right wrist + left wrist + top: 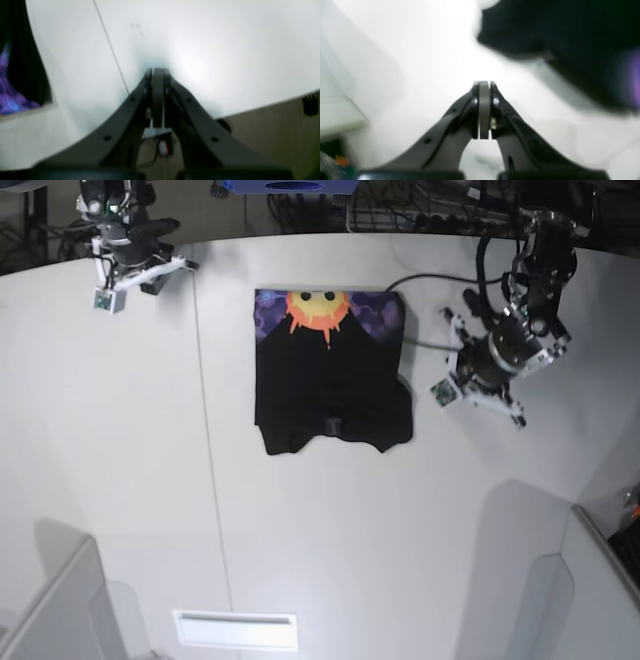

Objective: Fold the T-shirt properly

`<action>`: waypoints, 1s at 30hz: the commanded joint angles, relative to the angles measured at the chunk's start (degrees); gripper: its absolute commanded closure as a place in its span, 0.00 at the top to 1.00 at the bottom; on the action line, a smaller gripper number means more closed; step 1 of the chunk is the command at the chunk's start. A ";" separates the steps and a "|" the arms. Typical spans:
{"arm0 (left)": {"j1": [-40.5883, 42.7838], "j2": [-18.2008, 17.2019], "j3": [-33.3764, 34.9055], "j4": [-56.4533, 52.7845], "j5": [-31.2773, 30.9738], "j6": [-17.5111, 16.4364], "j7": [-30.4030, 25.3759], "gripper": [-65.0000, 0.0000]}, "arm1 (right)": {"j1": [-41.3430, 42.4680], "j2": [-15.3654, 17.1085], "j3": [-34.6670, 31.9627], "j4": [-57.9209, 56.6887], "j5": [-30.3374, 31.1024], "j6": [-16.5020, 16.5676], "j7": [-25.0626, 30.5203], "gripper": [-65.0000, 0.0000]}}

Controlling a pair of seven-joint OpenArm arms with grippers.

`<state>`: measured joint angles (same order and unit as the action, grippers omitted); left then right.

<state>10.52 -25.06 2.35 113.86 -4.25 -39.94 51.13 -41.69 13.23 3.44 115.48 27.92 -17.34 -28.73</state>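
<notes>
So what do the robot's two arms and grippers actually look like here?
Both grippers, left gripper and right gripper, have dark grey angled fingers with small round holes and flat grey pads. From the base view the arms are black with white fittings, and a black cable trails from the left arm.

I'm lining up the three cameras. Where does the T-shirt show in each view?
Left wrist: T-shirt, upper right, blurred.
Right wrist: far left edge, purple print visible.
Base: centre of the table, folded, sun face at its far end.
Shared landmark: the purple print.
</notes>
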 commanded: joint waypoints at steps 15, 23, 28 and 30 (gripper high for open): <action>33.21 -0.22 -21.82 0.91 -1.07 -0.06 -14.34 0.00 | -16.73 4.83 0.82 1.05 -0.36 6.84 3.90 0.00; 45.78 0.75 -25.95 -0.15 -1.07 -0.06 -27.88 0.00 | -24.81 4.66 0.29 0.96 -8.89 6.93 3.63 0.00; 47.81 4.09 -25.87 -3.40 -0.45 -0.06 -28.06 0.00 | -27.45 5.10 -8.32 -0.62 -17.77 6.93 3.54 0.00; 47.54 5.85 -25.51 -6.92 -0.45 -0.06 -28.15 0.00 | -26.22 5.62 -13.07 -4.14 -22.16 6.93 3.54 0.00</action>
<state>57.06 -19.05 -22.96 106.24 -4.36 -39.86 23.51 -66.96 18.22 -10.09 110.78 5.74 -9.98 -25.34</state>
